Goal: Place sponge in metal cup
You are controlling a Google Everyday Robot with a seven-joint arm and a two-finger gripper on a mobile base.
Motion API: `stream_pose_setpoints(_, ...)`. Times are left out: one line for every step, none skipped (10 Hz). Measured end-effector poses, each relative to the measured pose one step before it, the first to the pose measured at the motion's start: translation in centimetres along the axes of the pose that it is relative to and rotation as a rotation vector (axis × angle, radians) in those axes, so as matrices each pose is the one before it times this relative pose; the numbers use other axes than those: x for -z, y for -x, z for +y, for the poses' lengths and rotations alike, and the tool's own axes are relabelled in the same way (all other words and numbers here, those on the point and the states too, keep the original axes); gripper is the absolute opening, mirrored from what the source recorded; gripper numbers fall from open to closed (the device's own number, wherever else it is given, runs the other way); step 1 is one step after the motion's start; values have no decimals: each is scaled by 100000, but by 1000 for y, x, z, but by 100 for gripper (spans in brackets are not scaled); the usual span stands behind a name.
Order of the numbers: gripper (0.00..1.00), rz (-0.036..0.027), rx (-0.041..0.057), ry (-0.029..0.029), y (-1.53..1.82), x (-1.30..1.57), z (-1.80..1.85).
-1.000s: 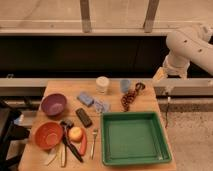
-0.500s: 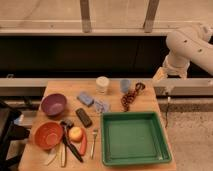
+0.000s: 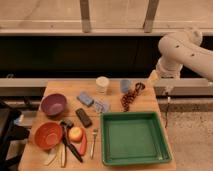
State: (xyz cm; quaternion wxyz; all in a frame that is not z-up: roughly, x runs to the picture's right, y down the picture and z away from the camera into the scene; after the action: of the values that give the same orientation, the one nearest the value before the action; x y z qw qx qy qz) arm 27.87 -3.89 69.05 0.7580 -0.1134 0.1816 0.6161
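A blue sponge [image 3: 85,98] lies flat on the wooden table [image 3: 150,102], left of centre, with a second pale blue pad [image 3: 101,106] just right of it. A small grey-blue metal cup [image 3: 125,86] stands upright at the back of the table, next to a white cup [image 3: 102,84]. My white arm [image 3: 182,50] reaches in from the upper right. My gripper [image 3: 166,94] hangs beyond the table's back right corner, well right of the cup and far from the sponge, and nothing shows in it.
A green tray [image 3: 134,159] fills the front right. A brown bead string [image 3: 131,96] lies by the cup. A purple bowl [image 3: 53,104], an orange bowl [image 3: 48,135], an apple [image 3: 76,133], a black block [image 3: 83,117] and cutlery [image 3: 93,142] sit at left.
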Motion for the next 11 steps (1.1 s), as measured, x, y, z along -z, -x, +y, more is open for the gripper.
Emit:
stream_pose_setpoints(80, -913, 5101, 1569, 588, -37, 2446)
stream_pose_setpoints(80, -1186, 7063, 2216, 955, -65, 3333)
stream_pose_setpoints(80, -1086, 5839, 2088, 819, -31, 2777)
stream_pose_setpoints(80, -1049, 4775, 1791, 692, 15, 2300)
stream_pose_setpoints(80, -1559, 5738, 2788, 934, 26, 3006)
stream_pose_setpoints(80, -1641, 4846, 3346, 998, 74, 2866)
stream_pose_setpoints(80, -1150, 4090, 3622, 842, 65, 2554)
stream_pose_setpoints(80, -688, 1939, 1553, 450, 60, 1155)
stream_pose_setpoints(80, 178, -450, -317, -193, -23, -306)
stream_pose_setpoints(80, 7, -54, -99, -42, 22, -60)
stream_pose_setpoints(80, -57, 344, 113, 147, -18, 176)
